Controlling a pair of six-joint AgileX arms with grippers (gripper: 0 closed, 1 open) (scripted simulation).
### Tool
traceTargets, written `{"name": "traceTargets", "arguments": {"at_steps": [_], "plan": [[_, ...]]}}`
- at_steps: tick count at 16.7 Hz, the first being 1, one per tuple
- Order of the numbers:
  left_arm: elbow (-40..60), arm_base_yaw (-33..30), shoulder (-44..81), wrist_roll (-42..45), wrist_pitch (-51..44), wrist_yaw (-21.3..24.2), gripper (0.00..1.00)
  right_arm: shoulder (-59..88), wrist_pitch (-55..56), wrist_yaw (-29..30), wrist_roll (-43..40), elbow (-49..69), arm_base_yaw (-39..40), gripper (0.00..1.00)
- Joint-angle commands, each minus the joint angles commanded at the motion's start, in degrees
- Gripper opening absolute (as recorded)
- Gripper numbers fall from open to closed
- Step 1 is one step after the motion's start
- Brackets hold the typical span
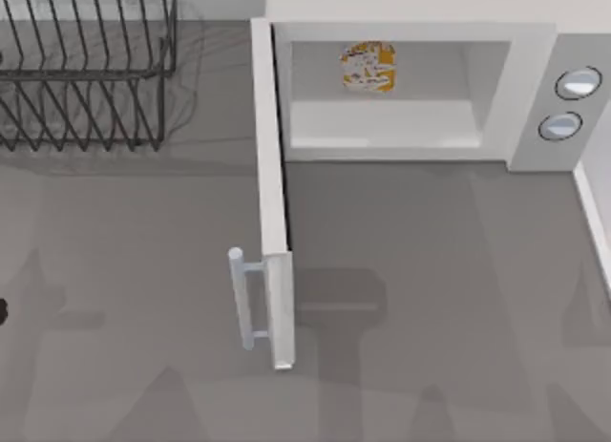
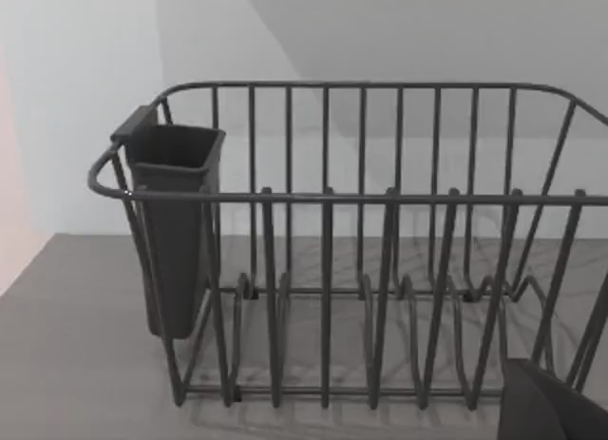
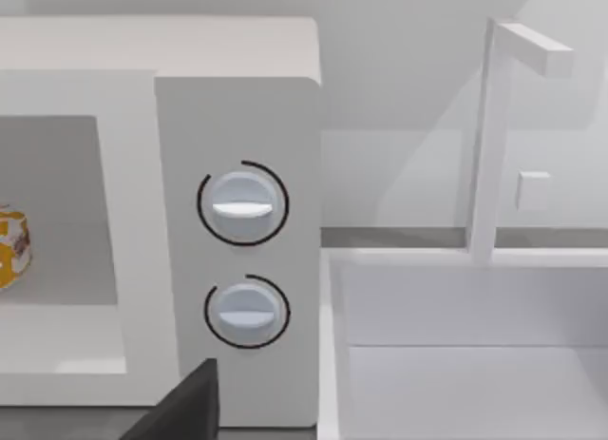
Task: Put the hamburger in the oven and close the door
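Note:
The oven stands at the back right of the table, with two round knobs on its grey panel. The hamburger sits inside the pale cavity, toward the back, and also shows in the right wrist view. The door stands wide open, swung out from the oven's left side toward the table's front, its bar handle facing left. A dark part of my left gripper shows in front of the dish rack. A dark part of my right gripper shows low before the oven's knob panel.
A black wire dish rack stands at the back left, with a dark cup holder on one end. A white sink with a tall faucet lies to the right of the oven. Grey tabletop stretches in front.

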Motion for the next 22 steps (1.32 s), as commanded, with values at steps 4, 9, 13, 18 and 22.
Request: {"name": "traceTargets", "arguments": {"at_steps": [4, 9, 13, 18, 22], "plan": [[0.0, 4.0, 5.6, 0.1, 5.5, 4.2, 0.0, 0.0, 0.0, 0.0, 0.0, 0.0, 0.0, 1.0], [-0.1, 4.1, 5.6, 0.1, 5.7, 4.4, 0.0, 0.0, 0.0, 0.0, 0.0, 0.0, 0.0, 1.0], [-1.0, 9.2, 7.5, 0.2, 8.4, 10.1, 0.0, 0.0, 0.0, 0.0, 0.0, 0.0, 0.0, 1.0], [-2.4, 17.1, 9.7, 0.2, 11.8, 17.3, 0.0, 0.0, 0.0, 0.0, 0.0, 0.0, 0.0, 1.0], [-2.2, 17.2, 9.6, 0.3, 11.9, 17.4, 0.0, 0.0, 0.0, 0.0, 0.0, 0.0, 0.0, 1.0]]}}
